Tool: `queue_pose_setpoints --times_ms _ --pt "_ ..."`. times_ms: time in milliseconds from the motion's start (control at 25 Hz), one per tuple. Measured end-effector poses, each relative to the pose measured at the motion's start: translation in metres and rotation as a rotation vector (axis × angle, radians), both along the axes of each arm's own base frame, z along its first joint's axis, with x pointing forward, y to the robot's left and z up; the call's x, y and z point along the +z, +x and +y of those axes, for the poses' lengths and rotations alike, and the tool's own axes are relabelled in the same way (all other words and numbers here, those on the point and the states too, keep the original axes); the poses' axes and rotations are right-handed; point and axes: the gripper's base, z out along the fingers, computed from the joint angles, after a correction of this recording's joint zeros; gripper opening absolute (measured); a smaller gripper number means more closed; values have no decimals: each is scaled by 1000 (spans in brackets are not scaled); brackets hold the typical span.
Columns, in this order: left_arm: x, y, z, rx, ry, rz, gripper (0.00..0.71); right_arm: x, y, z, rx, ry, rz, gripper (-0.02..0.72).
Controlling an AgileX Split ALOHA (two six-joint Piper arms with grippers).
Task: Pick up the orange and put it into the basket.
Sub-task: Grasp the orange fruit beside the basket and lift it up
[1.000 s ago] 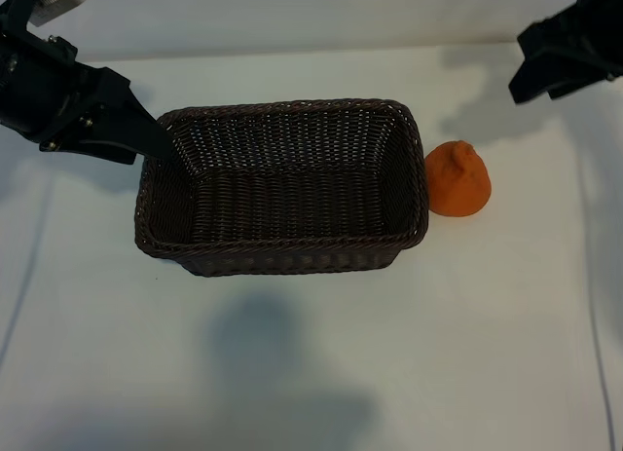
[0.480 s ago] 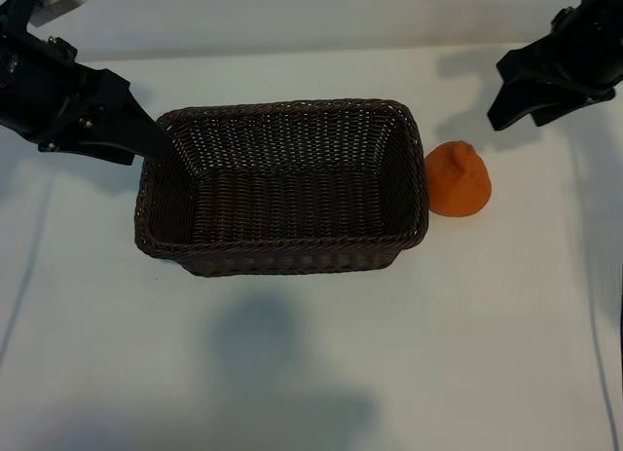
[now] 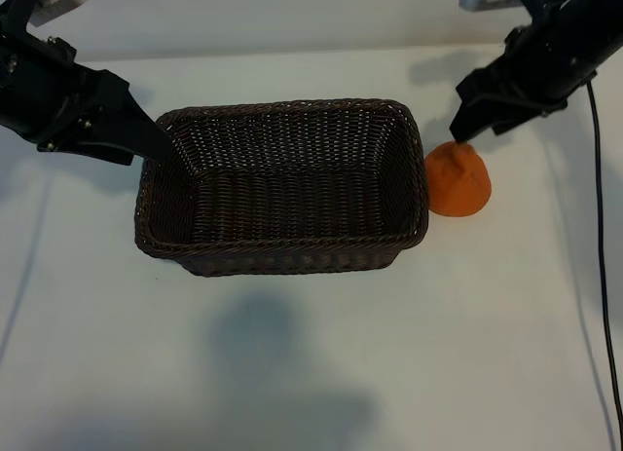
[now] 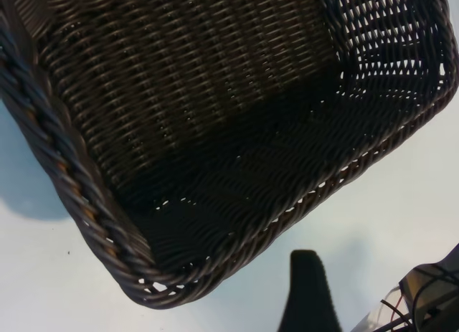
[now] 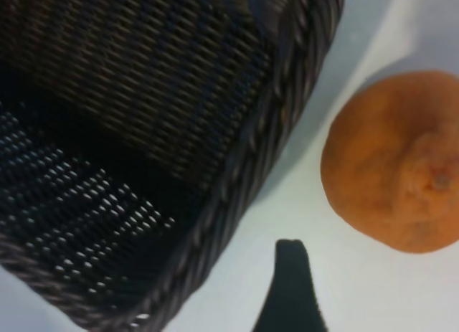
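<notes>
- Approach step: right gripper [image 3: 465, 131] poised just above the orange [image 3: 458, 179], jaws apart, nothing held.
- Orange on the table [image 3: 311, 373] just beside the basket [image 3: 282, 244] — outside its right end.
- Next, probably: lowering astride the fruit, then closing.
- Left gripper [image 3: 161, 139] at the basket's left end — apart, idle.

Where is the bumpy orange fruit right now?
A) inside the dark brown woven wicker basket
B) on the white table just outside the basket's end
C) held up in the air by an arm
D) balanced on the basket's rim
B: the bumpy orange fruit rests on the white table beside the dark brown woven wicker basket, nothing gripping it.
</notes>
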Motion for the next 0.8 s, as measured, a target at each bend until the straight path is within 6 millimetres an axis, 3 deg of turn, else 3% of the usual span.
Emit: queue_pose_setpoints --times_ms 640,800 --pt "0 0 0 2 2 -2 527 -7 6 -4 5 -53 -51 499" --pt "0 0 0 2 2 -3 527 -20 3 -6 -15 -65 -54 499"
